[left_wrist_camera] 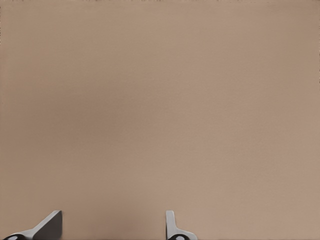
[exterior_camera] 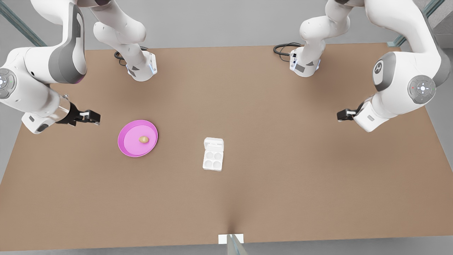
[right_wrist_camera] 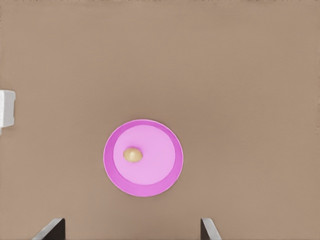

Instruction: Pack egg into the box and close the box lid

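While the egg (exterior_camera: 143,139) lies on the plate (exterior_camera: 124,150) near the spread right pincer (exterior_camera: 91,117), the left pincer (exterior_camera: 342,115), also spread, waits well apart. The right arm is the nearer one.

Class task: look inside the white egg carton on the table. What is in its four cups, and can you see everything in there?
The box lies open, box lid folded back. All four cups look empty; nothing covers them. The egg sits on the pink plate.

I see a wide, matte brown desk (exterior_camera: 269,117) lit evenly, with soft shadows. Beyond its far edge lies plain grey floor (exterior_camera: 219,24). Grey metal struts (exterior_camera: 414,26) cross the upper corners. A small white tab (exterior_camera: 230,238) marks the near edge.
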Motion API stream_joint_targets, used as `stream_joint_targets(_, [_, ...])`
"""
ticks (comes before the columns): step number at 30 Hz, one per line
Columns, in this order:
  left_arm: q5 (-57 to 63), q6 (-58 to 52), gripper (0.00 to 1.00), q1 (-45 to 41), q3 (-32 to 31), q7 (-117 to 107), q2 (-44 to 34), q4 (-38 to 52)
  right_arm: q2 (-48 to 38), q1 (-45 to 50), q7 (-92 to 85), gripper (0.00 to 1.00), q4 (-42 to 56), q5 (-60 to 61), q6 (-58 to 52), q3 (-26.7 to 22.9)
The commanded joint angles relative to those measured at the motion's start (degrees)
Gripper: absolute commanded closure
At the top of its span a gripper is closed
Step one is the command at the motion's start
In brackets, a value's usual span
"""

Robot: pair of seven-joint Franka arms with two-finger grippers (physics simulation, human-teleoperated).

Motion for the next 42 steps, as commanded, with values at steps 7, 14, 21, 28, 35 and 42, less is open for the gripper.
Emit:
stream_joint_targets(7, [2.26, 2.65, 0.0, -0.63, -0.13, -1.55, 0.05, -0.8, 13.13, 0.72, 0.69, 0.0, -0.06, -0.5, 3.88, 2.82])
stream_joint_targets(14, [2.79, 2.74, 0.0, -0.72, -0.22, -1.73, 0.23, -1.07, 21.92, 6.96, 0.69, 0.0, -13.59, 0.81, 28.49, 3.35])
stream_joint_targets(21, [3.05, 2.65, 0.0, -1.16, -0.22, -1.73, 0.31, -1.33, 19.2, 4.23, 0.6, 0.0, -26.42, -2.35, 49.84, 3.35])
stream_joint_targets(28, [3.4, 2.65, 0.0, -1.25, -0.22, -1.73, 0.31, -1.25, 14.37, -3.33, -1.07, 0.0, -34.16, -2.35, 54.59, 9.06])
stream_joint_targets(35, [3.49, 2.65, 0.0, -1.25, -0.22, -1.73, 0.31, -1.68, 10.59, -3.33, -0.8, 0.0, -39.6, -2.53, 53.89, 9.59])
stream_joint_targets(42, [3.49, 2.74, 0.0, -1.25, -0.22, -1.73, 0.23, -2.04, 6.9, -2.89, -0.36, 0.0, -44.35, -2.53, 54.68, 9.67])
